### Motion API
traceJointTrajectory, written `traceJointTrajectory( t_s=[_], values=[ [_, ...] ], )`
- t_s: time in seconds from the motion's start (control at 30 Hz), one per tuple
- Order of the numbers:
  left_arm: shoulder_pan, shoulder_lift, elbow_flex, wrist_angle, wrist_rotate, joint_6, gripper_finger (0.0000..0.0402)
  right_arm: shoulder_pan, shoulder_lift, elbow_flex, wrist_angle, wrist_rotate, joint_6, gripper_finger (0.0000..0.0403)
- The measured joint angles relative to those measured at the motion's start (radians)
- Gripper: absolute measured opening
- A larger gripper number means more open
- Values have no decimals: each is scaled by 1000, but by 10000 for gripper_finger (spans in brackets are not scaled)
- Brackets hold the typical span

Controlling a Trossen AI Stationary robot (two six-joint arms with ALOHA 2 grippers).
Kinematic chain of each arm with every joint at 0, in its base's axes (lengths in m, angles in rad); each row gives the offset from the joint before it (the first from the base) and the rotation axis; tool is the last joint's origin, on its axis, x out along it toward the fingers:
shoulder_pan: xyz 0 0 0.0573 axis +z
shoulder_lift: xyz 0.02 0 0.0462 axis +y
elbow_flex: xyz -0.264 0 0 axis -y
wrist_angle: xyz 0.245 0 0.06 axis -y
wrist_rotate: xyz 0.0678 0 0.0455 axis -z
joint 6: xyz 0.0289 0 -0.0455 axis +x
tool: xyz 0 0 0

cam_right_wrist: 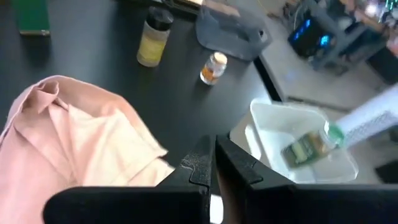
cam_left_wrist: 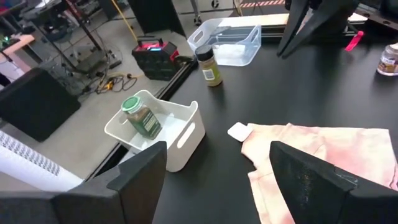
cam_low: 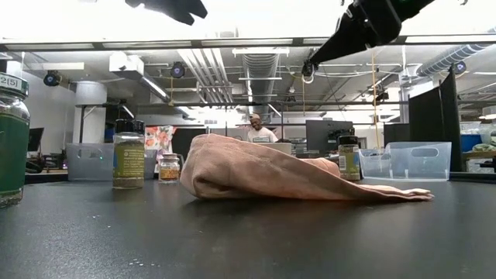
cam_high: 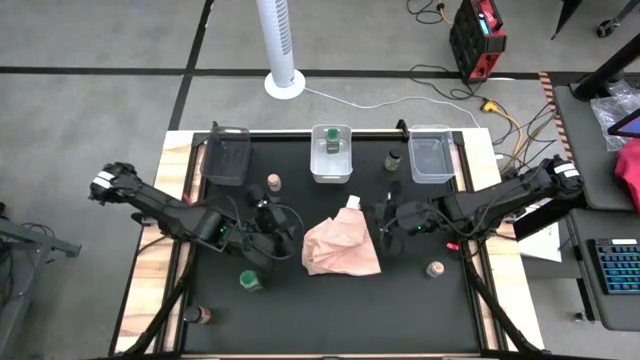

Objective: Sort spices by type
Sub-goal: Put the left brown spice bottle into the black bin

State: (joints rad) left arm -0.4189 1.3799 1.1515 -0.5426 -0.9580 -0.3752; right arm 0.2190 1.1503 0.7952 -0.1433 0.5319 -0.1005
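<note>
The black rectangular surface (cam_high: 330,310) is seen whole only from above; in the low view its far edge is masked by the crumpled pink cloth (cam_high: 342,248), and whatever may lie under that cloth cannot be made out.

Three rectangular plastic bins are counted along the far edge: the left bin (cam_high: 227,154), the middle bin (cam_high: 332,155) and the right bin (cam_high: 431,153). The contents of the left bin are hard to judge against its dark floor.

Six small cylindrical spice jars are counted from above. One green-lidded jar (cam_high: 332,140) is lying inside the middle bin. One dark-lidded jar (cam_high: 393,159) is standing between the middle and right bins. One tan-lidded jar (cam_high: 274,183) is placed near the left bin. A second green-lidded jar (cam_high: 249,281) and a dark-lidded jar (cam_high: 201,316) are set toward the near left, the latter at the surface's edge. One pink-lidded jar (cam_high: 435,270) is set at the near right.

No label can be read; only "2(5)" is legible on a lid at the low view's cut-off left edge.

The left pincer (cam_high: 268,222), just left of the cloth, is held apart around nothing. The right pincer (cam_high: 390,220), right of the cloth, is closed and empty.
</note>
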Motion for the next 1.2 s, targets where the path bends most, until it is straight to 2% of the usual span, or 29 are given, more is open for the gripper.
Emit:
traceJointTrajectory(
  t_s=[0.2,0.37,0.63,0.8,0.9,1.1,1.2],
  values=[
    [5,71,0,55,0,1,269,6,0,-2,-122,2,190,12],
    [9,119,0,80,11,-8,269,24,1,-12,-138,3,256,12],
    [49,155,0,171,213,37,269,79,1,-13,-140,2,277,12],
    [66,158,0,181,244,56,269,89,1,-13,-148,2,286,12],
    [83,158,0,208,243,68,269,89,1,-15,-163,43,272,12],
    [105,158,0,255,244,115,269,89,4,-58,-175,222,245,12],
    [116,158,0,272,244,153,269,89,4,-87,-180,229,310,12]
  ],
)
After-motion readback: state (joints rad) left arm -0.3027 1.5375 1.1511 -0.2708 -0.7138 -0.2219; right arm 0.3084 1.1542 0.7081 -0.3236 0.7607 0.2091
